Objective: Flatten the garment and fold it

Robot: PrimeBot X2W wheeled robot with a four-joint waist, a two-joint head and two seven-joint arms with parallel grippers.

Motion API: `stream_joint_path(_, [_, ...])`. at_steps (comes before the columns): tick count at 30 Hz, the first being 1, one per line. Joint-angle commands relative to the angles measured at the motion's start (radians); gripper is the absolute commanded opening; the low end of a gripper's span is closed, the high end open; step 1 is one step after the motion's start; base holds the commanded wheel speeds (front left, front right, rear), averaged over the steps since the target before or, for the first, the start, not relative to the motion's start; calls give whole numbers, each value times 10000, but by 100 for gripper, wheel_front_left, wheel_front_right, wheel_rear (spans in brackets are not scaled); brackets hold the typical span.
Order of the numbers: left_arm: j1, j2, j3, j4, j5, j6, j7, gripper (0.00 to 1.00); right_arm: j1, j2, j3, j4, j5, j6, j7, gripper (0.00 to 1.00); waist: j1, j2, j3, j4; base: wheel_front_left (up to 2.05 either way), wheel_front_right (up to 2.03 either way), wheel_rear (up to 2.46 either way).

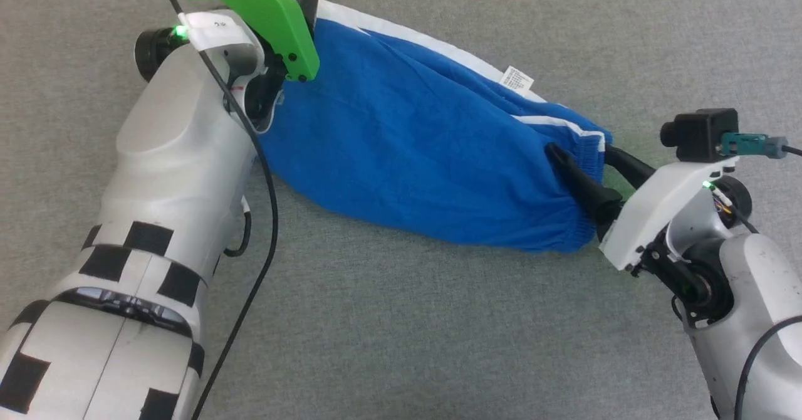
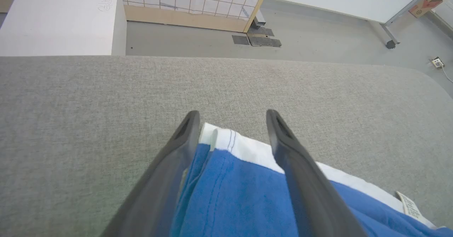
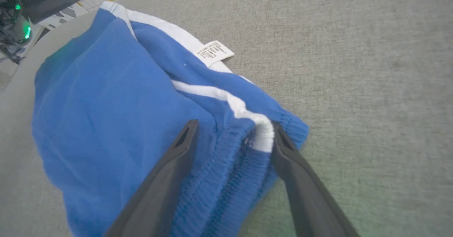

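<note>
Bright blue shorts point(image 1: 413, 157) with white trim lie rumpled and slantwise on a grey desk point(image 1: 401, 320). The left end effector point(image 2: 231, 118) has its fingers spread on either side of the white-edged hem point(image 2: 244, 146), not pinching it. The right end effector point(image 1: 583, 157), also spread, straddles the gathered waistband point(image 3: 226, 166). The head view shows most of the shorts. The right wrist view shows ribbing and a white label point(image 3: 214, 51). The left wrist view shows floor point(image 2: 318, 28) beyond the desk.
</note>
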Motion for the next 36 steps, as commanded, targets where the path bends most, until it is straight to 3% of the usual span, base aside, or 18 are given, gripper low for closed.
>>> stream_joint_path(1, [-251, -3, -25, 48, -9, -148, -249, 100, 188, -71, -171, 42, 1, -21, -66, 100, -1, 0, -292, 149, 0, 0, 0])
stream_joint_path(8, [-125, 239, -120, -469, 1, -620, -1534, 100, 695, -96, -656, -142, -111, -21, -240, 100, -1, 0, -1061, 438, 0, 0, 0])
stream_joint_path(9, [307, 548, -260, -1055, 58, -735, -2450, 100, 1017, -118, -861, -208, -219, -21, -194, 100, -1, 0, -1460, 609, 0, 0, 0])
stream_joint_path(10, [490, 662, -322, -1251, 93, -752, -2708, 100, 1121, -130, -934, -227, -263, -21, -167, 100, -1, 0, -1583, 669, 0, 0, 0])
stream_joint_path(16, [2296, 1510, -368, -2859, 320, -780, -3486, 100, 1894, -138, -1486, -374, -677, -21, 421, 100, -1, 0, -2394, 1096, 0, 0, 0])
stream_joint_path(29, [6902, 2538, 250, -6028, 412, 638, -3554, 100, 2232, 647, -2538, -604, -1897, -21, 2841, 100, -1, 0, -3079, 1715, 0, 0, 0])
stream_joint_path(36, [8687, 2483, 840, -7381, 112, 1346, -3556, 100, 1786, 985, -2994, -286, -2798, -21, 3615, 100, -1, 0, -2929, 1914, 0, 0, 0])
